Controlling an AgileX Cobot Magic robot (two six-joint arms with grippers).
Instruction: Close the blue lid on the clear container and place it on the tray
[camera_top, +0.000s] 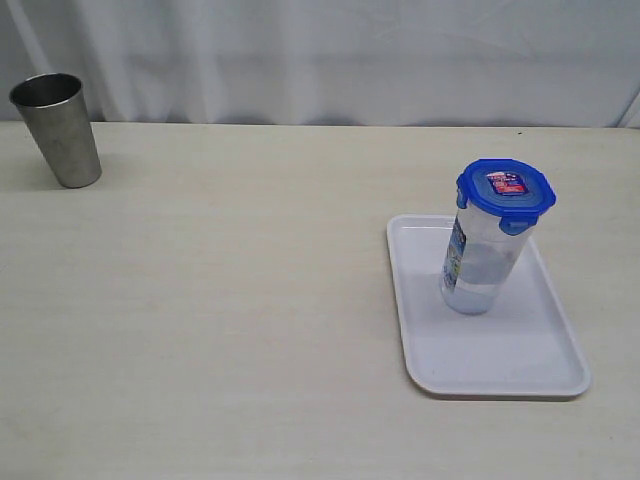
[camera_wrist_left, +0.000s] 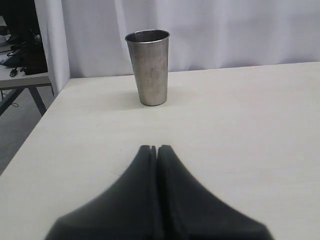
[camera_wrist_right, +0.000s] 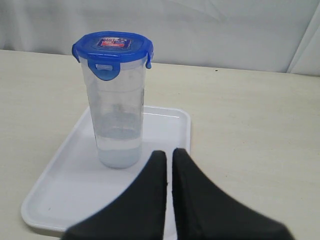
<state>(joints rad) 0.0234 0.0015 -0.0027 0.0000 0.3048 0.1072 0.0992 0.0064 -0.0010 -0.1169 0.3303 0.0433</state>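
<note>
Blue lid (camera_wrist_right: 112, 44) is sitting snapped on the clear container (camera_wrist_right: 117, 120), standing upright, long axis vertical, on the tray (camera_wrist_right: 165, 125) just ahead of the right gripper (camera_wrist_right: 169, 151), which is pointing level over the tabletop (camera_top: 250, 300), jaws pressed together, empty; the left gripper (camera_wrist_left: 155, 147), likewise closed, is facing a steel cup (camera_wrist_left: 150, 67).

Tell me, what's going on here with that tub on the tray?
Nothing is being handled right now. The clear container stands upright on the tray with the blue lid on top. The left gripper and right gripper are both shut and empty, touching nothing; the left one points toward a steel cup standing alone on the table.
</note>
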